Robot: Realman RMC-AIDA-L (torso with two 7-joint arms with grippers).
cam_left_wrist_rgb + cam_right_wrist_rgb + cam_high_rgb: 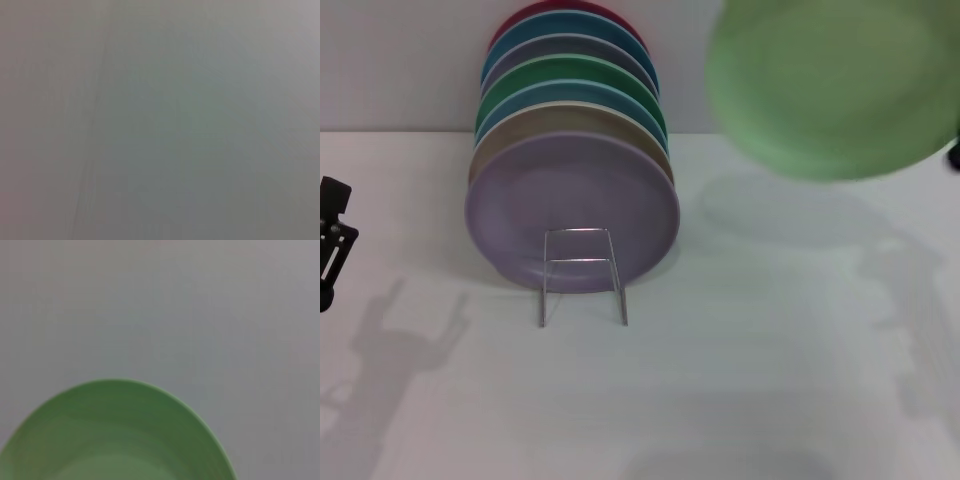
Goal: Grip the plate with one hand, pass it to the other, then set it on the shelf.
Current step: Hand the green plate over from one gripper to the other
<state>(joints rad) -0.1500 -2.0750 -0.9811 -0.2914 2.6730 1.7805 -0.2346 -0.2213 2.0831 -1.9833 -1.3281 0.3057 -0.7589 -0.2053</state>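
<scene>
At the left edge of your head view, about halfway down, sits the left gripper [332,240], a black two-fingered tool hanging well above the white tabletop [750,380]; only part of it shows, so you cannot tell whether its fingers are apart or together. Its shadow falls on the table just to its right. The left wrist view gives you nothing but a plain grey blur.

Moving right, centre-left of the frame, the thin silver wire plate rack [583,275] stands on the table with its upright rectangular loop at the front. Behind that loop leans a row of round plates on edge: a lilac matte plate [570,205] in front, then tan, blue, darker green [575,75], blue-grey, teal and red ones stacked back toward the wall.

At the upper right of the frame you have the round, light pastel-green matte plate [830,85], held up in the air well apart from the rack, its face turned toward the camera. A dark sliver of the right gripper [954,153] shows at the plate's lower right rim; you cannot tell how its fingers stand. In the right wrist view the same plate [115,435] fills the lower left.
</scene>
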